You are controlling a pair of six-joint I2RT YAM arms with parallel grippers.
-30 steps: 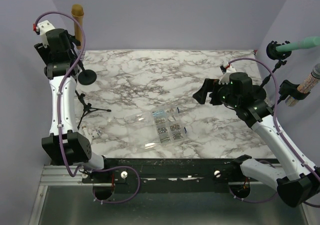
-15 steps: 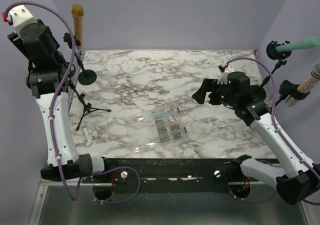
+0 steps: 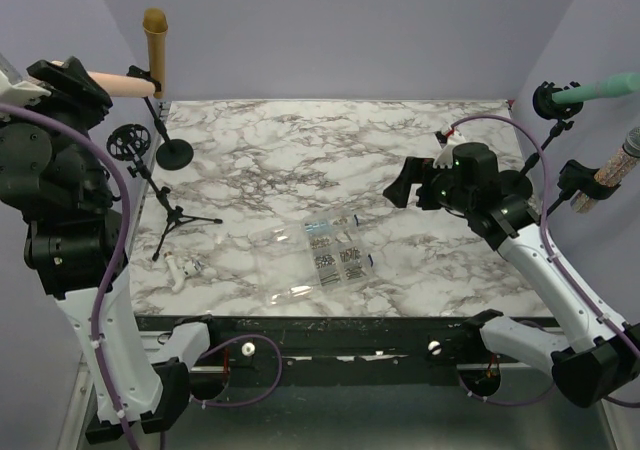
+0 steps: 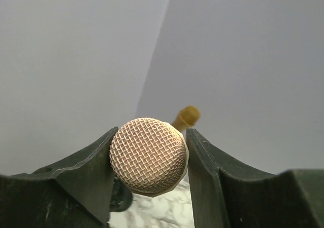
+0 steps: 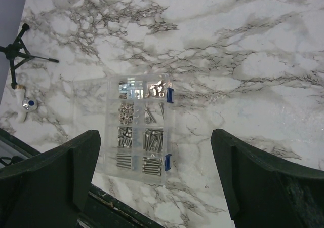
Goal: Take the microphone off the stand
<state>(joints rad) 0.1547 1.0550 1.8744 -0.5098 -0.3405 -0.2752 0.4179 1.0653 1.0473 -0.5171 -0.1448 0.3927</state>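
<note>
The marble table [image 3: 400, 140] fills the middle of the scene, with violet walls behind it and on both sides. The left arm [image 3: 60, 210] stands tall at the near left edge, its wrist high above the table's far left corner. The right arm [image 3: 530, 260] reaches in low from the near right, its wrist over the right half of the table.

A black tripod stand [image 3: 165, 205] sits at the left side of the table, and its round clip [image 3: 125, 142] at the top holds nothing. Behind it, at the far left, a tan microphone [image 3: 155, 45] stands upright on a round-based stand [image 3: 175, 153]. Past the right edge, a green microphone [image 3: 600, 90] and a glittery one [image 3: 625, 165] sit in holders.

A clear parts box [image 3: 335, 250] of screws lies near the middle of the table, toward the near edge.

The pink-beige microphone [image 3: 118, 81] is off the tripod stand, lying roughly level in the air above and to the left of the empty clip. The left tool [image 4: 148, 159] is clamped on it, one finger [image 4: 86, 175] on each side just behind the mesh head, which faces the camera in the left wrist view.

The right tool [image 3: 408, 186] is spread wide and grips nothing, hanging above the parts box.

A small white object [image 3: 180, 268] lies near the tripod's feet.
</note>
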